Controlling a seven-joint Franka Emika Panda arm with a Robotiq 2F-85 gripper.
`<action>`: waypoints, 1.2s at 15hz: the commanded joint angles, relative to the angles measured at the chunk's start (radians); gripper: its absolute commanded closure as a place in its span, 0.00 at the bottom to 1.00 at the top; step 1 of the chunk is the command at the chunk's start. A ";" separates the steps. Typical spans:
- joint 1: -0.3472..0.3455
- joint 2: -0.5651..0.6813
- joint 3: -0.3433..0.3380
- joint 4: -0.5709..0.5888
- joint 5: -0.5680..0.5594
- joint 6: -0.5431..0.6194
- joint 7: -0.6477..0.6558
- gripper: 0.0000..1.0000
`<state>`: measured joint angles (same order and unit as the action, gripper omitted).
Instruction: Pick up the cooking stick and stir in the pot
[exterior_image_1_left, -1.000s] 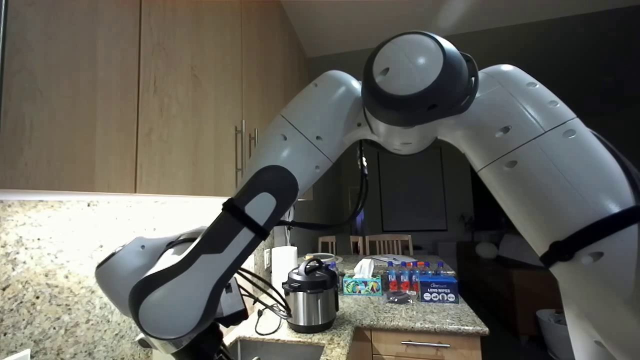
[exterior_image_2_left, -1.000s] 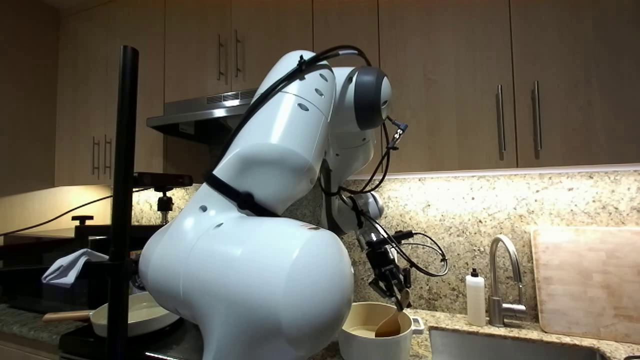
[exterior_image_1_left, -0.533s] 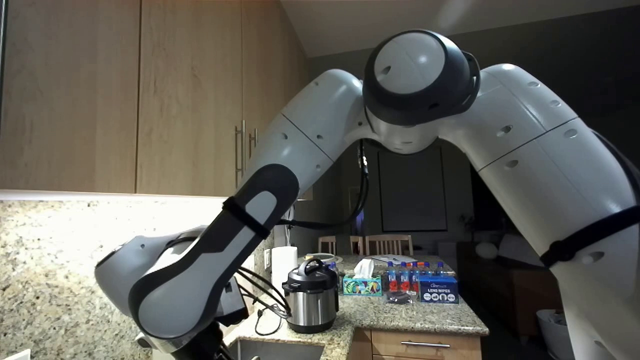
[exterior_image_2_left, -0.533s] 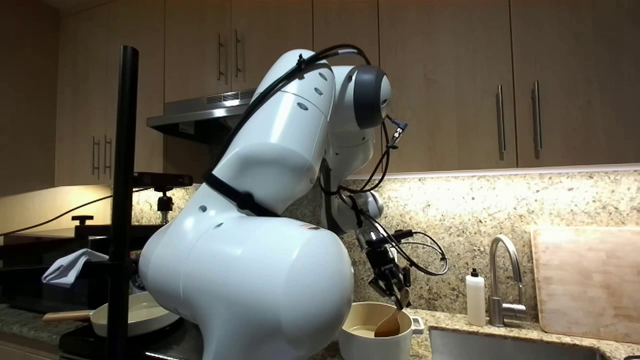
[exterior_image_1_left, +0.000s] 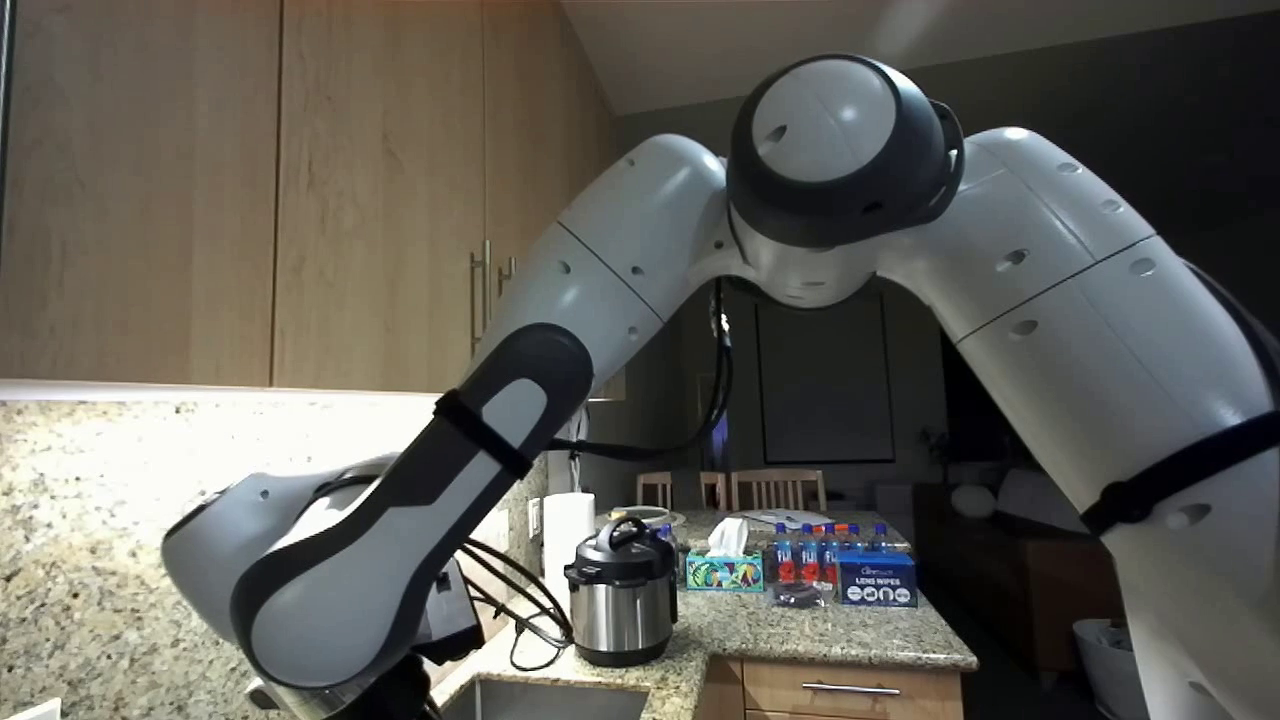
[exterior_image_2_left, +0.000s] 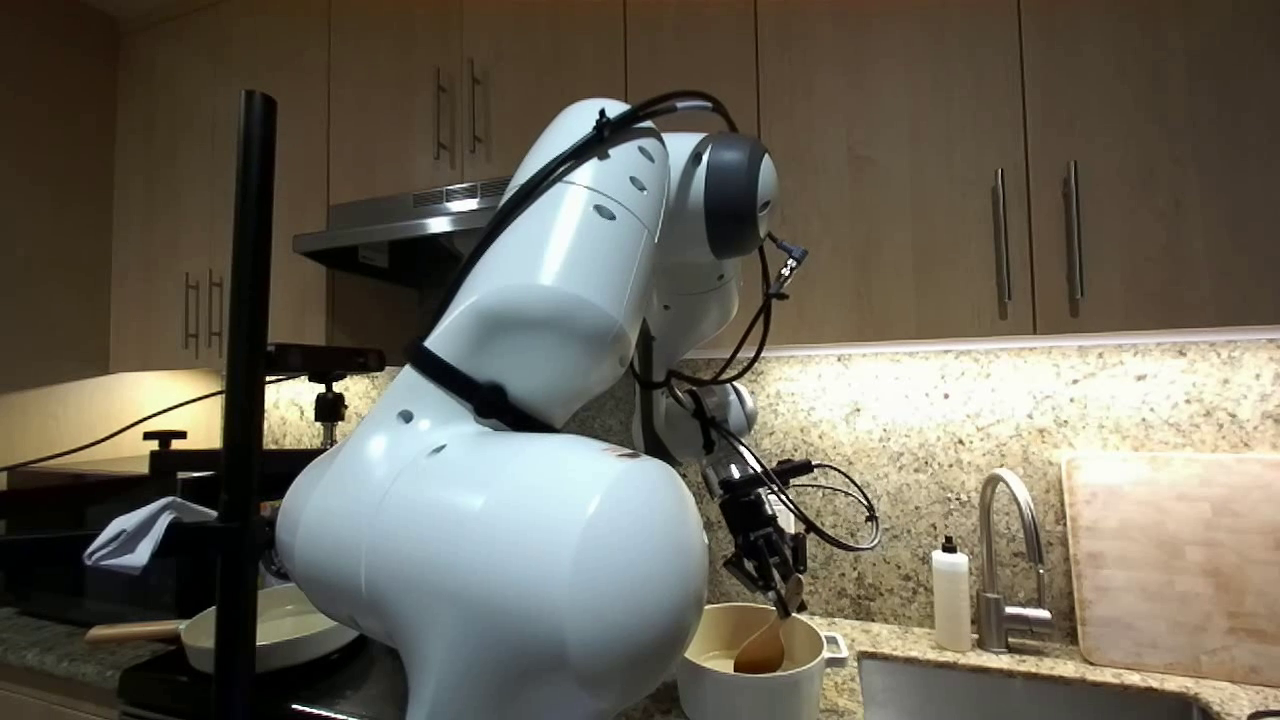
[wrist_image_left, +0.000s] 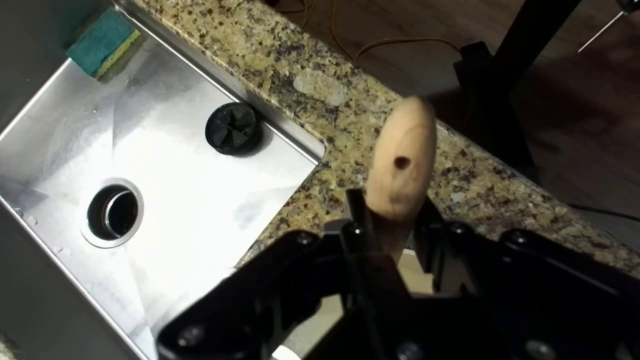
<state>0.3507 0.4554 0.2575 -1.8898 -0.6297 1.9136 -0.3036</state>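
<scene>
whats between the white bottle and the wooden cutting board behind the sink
The metal faucet stands between the white bottle and the wooden cutting board, as seen in an exterior view.

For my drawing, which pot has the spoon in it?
The white pot under the gripper: the wooden spoon dips into it. The electric pressure cooker has its lid on.

2 exterior views share the arm (exterior_image_2_left: 575, 290); the wrist view looks down from just behind the pincer (wrist_image_left: 393, 212).
</scene>
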 joint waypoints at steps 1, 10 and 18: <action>0.011 0.009 0.012 -0.001 0.011 0.017 0.015 0.91; -0.008 -0.028 -0.017 -0.062 -0.013 0.018 0.021 0.91; -0.031 -0.111 -0.027 -0.180 -0.045 0.018 0.009 0.91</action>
<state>0.3299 0.4073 0.2202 -1.9935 -0.6485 1.9212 -0.3035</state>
